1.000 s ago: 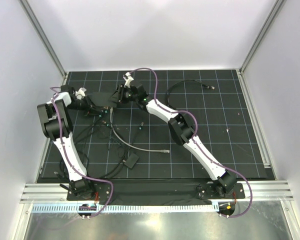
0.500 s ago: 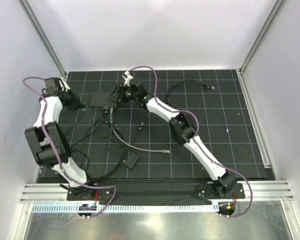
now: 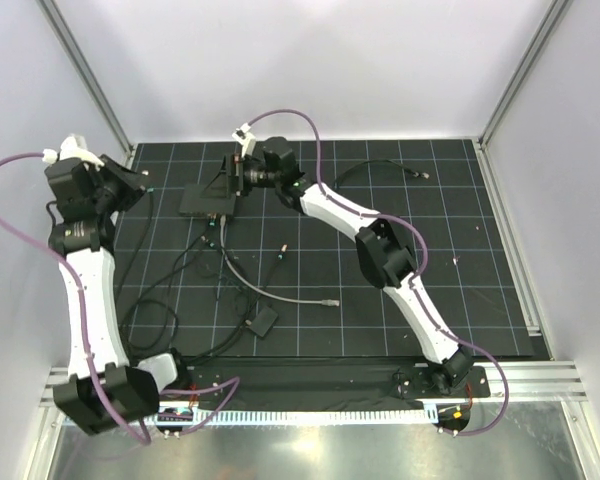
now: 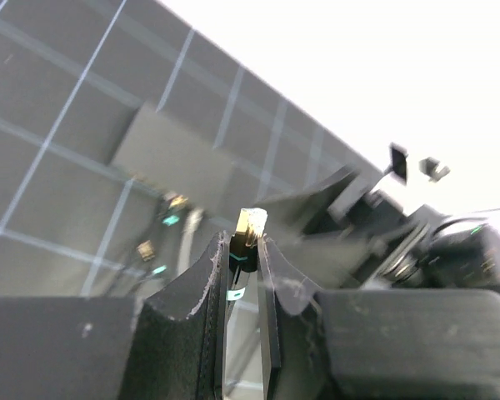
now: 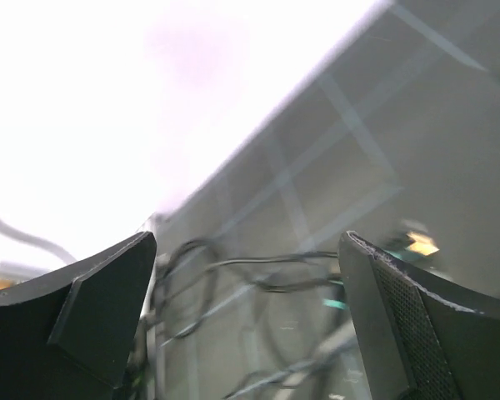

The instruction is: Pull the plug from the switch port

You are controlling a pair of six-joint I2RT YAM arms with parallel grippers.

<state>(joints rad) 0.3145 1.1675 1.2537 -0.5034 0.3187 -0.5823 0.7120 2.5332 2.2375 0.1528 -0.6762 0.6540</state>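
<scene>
The switch [image 3: 205, 198] is a flat dark-grey box at the back left of the gridded mat, with small lights along its near edge; the left wrist view shows the switch [image 4: 175, 162] too. My left gripper [image 3: 138, 186] is raised to the left of it, clear of the ports. In the left wrist view my left gripper [image 4: 243, 242] is shut on the plug [image 4: 251, 223], whose gold tip sticks out past the fingertips. My right gripper [image 3: 230, 182] sits at the switch's right end, and its wrist view shows my right gripper [image 5: 246, 242] open over blurred cables.
Several dark cables [image 3: 212, 228] run from the switch's near edge across the mat. A small black block [image 3: 264, 321] lies on a thin cable nearby, beside a grey cable end [image 3: 327, 300]. A black cable loop [image 3: 380, 168] lies at the back right. White walls enclose the mat.
My left arm has swung up and to the left, away from the switch, with the plug in its jaws. My right gripper has opened wide at the switch's right end.
</scene>
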